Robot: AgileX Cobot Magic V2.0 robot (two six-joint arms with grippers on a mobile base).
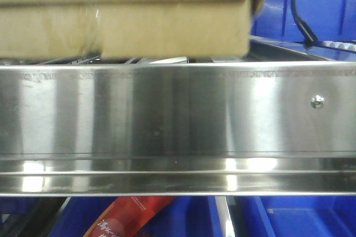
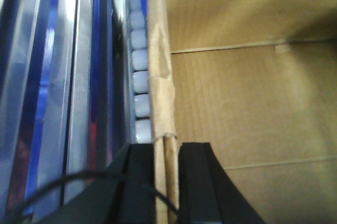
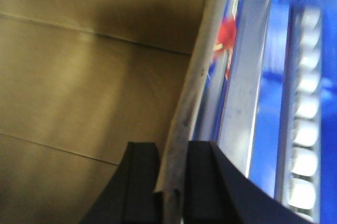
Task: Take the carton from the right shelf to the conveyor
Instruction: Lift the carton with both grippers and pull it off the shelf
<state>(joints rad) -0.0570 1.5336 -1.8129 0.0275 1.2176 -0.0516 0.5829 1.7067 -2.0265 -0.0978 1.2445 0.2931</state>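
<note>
**Carry stage, load already lifted.** The carton [image 1: 128, 20] occupies the upper left of the front view. It is held up above the rollers [image 2: 139, 92] and the mirror-like front rail of the right shelf [image 1: 167, 114]. At the bottom centre of each wrist view, the left gripper [image 2: 167, 153] and the right gripper [image 3: 172, 153] each pinch a carton wall between both fingers. The next move probably calls for an even two-arm carry to the conveyor, which is out of view.
</note>
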